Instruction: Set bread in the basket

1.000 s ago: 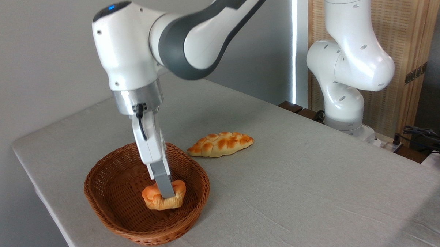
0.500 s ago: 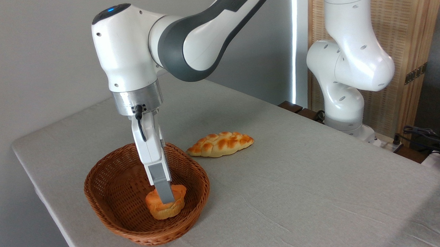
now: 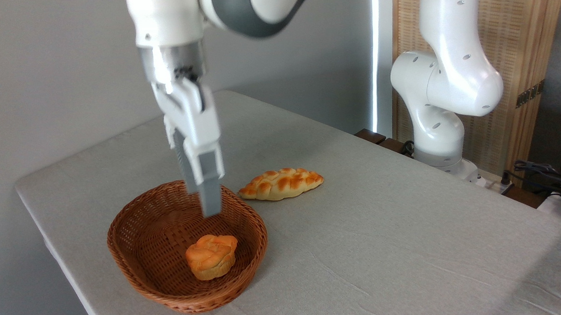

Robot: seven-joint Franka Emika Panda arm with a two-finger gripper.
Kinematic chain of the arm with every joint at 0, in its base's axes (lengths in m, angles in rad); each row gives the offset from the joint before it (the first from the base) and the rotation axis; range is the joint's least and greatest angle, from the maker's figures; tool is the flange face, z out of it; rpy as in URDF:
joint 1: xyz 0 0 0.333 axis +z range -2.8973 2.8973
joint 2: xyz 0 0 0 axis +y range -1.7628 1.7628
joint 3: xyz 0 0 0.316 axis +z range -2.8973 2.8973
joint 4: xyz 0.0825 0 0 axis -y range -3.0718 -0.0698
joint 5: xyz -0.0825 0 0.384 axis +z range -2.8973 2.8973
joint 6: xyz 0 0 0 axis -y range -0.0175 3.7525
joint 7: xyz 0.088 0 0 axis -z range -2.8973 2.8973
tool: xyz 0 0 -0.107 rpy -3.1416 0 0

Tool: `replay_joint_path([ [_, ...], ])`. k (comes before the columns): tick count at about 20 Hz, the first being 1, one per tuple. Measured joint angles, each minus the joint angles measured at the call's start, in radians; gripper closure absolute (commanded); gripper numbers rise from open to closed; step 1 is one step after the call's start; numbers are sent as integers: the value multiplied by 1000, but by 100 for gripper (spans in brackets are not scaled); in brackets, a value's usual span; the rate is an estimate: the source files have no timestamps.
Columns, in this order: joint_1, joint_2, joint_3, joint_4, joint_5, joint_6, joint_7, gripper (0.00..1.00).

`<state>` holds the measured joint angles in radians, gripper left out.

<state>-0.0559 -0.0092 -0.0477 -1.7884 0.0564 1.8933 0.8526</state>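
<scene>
The bread, a small orange-golden bun with a knotted top, lies on the floor of the brown wicker basket, toward its right side, with nothing touching it. My gripper hangs in the air above the basket's back rim, well clear of the bun. Its grey fingers point down and stand apart, holding nothing. Motion blurs the gripper slightly.
A longer braided golden loaf lies on the grey tablecloth just right of and behind the basket. The arm's white base stands at the table's far right edge. The table's near left edge runs close under the basket.
The fingers let go of the bun, which settled upright in the basket. The gripper then rose straight up out of the basket, and the arm lifted with it.
</scene>
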Motion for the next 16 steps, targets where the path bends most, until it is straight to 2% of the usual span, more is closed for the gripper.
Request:
replay_joint_path([
  [2,0,-23,-3,30,-7,-114,-75,0],
  [6,1,-31,-3,82,-90,-222,-135,0],
  [9,9,-34,3,96,-114,-244,-136,0],
  [16,20,-39,22,100,-115,-246,-136,0],
])
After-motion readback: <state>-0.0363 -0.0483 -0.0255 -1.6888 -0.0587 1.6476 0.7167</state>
